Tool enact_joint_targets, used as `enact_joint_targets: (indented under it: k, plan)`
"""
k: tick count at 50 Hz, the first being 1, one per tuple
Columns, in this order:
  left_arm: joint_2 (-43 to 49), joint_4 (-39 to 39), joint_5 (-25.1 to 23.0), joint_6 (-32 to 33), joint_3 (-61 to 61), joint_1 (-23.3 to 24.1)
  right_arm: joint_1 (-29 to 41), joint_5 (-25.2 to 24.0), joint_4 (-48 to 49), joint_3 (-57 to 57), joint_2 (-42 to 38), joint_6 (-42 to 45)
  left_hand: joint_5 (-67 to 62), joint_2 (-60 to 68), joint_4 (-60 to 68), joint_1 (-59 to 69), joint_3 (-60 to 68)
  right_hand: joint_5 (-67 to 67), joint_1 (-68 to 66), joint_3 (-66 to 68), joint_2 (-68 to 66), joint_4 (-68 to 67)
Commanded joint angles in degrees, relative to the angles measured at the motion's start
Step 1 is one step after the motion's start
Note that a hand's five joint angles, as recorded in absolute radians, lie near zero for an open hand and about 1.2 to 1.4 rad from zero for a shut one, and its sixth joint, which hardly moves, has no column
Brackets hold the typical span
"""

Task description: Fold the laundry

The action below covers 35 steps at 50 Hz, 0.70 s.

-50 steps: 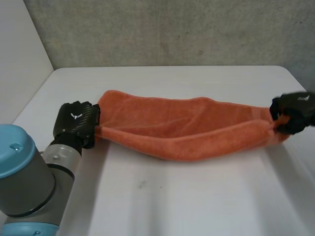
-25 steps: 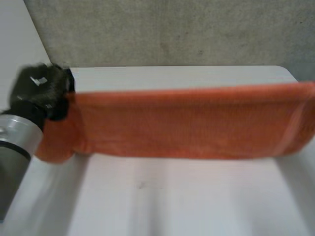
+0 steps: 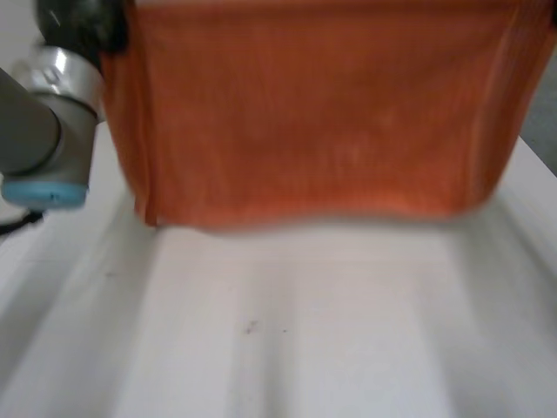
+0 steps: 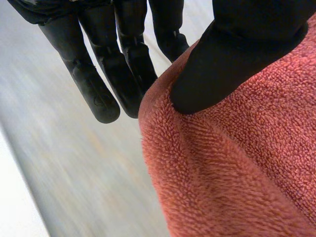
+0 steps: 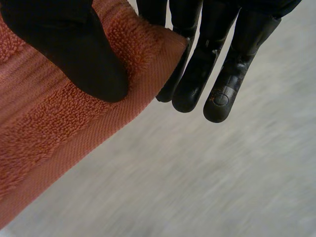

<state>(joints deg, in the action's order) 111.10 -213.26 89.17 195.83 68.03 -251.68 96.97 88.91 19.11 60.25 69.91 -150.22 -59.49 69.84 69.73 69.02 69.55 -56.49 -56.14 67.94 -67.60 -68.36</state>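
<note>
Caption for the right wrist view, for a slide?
Right hand pinching a corner of the orange towel, thumb pressed onto the cloth.

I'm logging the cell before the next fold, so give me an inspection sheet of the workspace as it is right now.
Surface: white table with small dark specks.
Job's things: orange towel hangs spread between both hands, its lower edge over the table.
Clutter: nothing seen.
Hands: left hand pinches one upper corner of the towel, thumb against fingers; right hand pinches the other corner likewise.
Cables: a black cable by the left arm.
Surroundings: grey wall behind the table.
</note>
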Motion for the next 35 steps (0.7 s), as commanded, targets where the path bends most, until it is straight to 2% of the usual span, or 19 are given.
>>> enact_joint_targets:
  k: [1,4,6,7,9,12,14,17,22,29,30,31,33,34,35]
  plan:
    - [-5.2,-9.9,0.0,0.1,5.5,-1.3,-0.5,-0.8,5.9,9.0,9.1,-6.7,-10.5,10.2,10.3,11.0,10.4,-13.5,-23.9,12.1,-12.4,-11.6]
    - [-5.8,-8.8,0.4,0.0,11.2,-1.2,-0.5,-1.5,5.0,11.5,9.1,-6.8,-10.5,10.2,10.3,11.0,10.4,-13.5,-23.9,12.1,-12.4,-11.6]
    - [-7.6,-8.5,0.5,0.3,18.9,-1.2,-0.6,-4.4,3.1,18.5,9.4,-6.8,-10.5,10.2,10.3,11.0,10.4,-13.5,-23.9,12.1,-12.4,-11.6]
    - [-7.7,-8.5,0.5,0.3,18.9,-1.2,-0.6,-4.5,3.1,18.6,9.4,-6.8,-10.5,10.2,10.3,11.0,10.4,-13.5,-23.9,12.1,-12.4,-11.6]
    - [-8.5,-8.6,0.5,0.3,22.9,-1.3,-0.7,-8.6,2.4,26.1,9.6,-6.7,-10.5,10.2,10.3,11.0,10.4,-13.5,-23.9,12.1,-12.4,-11.6]
    - [-8.8,-8.2,0.6,0.3,30.0,-1.1,-0.7,-10.8,2.4,29.7,9.5,-6.6,-10.5,10.2,10.3,11.0,10.4,-13.5,-23.9,12.1,-12.4,-11.6]
    - [-7.7,-8.1,0.7,0.2,36.1,-0.7,-1.1,-14.6,2.4,36.2,9.4,-6.2,-10.5,10.2,10.3,11.0,10.4,-13.5,-23.9,12.1,-12.4,-11.6]
    - [-6.5,-8.0,0.8,0.3,38.2,-0.4,-1.9,-16.9,2.4,41.4,8.3,-6.1,-10.5,10.2,10.3,11.0,10.4,-13.5,-23.9,12.1,-12.4,-11.6]
    - [1.5,-3.4,1.4,0.3,40.8,0.0,-3.1,-17.3,2.1,44.2,2.0,-6.1,-10.5,10.2,10.3,11.0,10.4,-13.5,-23.9,12.1,-12.4,-11.6]
    - [3.5,3.8,1.5,0.3,39.2,0.0,-5.6,-17.4,0.1,43.7,0.9,-6.0,-9.9,9.5,9.6,10.3,9.8,-13.5,-23.9,12.1,-12.4,-11.6]
    - [3.5,4.9,1.5,0.3,38.8,-0.1,-6.3,-17.5,-0.6,43.5,0.9,-6.0,-1.0,0.7,0.8,1.5,1.0,-13.5,-23.9,12.1,-12.4,-11.6]
    - [3.5,4.9,1.5,0.3,38.8,-0.1,-6.3,-17.5,-0.6,43.5,0.9,-6.0,-0.9,0.6,0.7,1.4,0.9,-13.5,-23.9,12.1,-12.4,-11.6]
    - [3.5,5.8,1.5,0.3,38.6,-0.3,-7.7,-17.8,-1.3,43.2,0.9,-6.3,19.1,-19.5,-19.4,-18.7,-19.2,-13.5,-23.9,12.1,-12.4,-11.6]
    - [3.5,5.8,1.5,0.3,38.6,-0.3,-7.8,-17.8,-1.3,43.2,0.9,-6.3,19.2,-19.6,-19.5,-18.8,-19.3,-13.5,-23.9,12.1,-12.4,-11.6]
    - [3.5,5.9,1.5,0.3,38.6,-0.6,-8.5,-17.8,-1.3,43.3,0.9,-6.4,26.6,-26.9,-26.8,-26.1,-26.6,-13.5,-23.9,12.1,-12.4,-11.6]
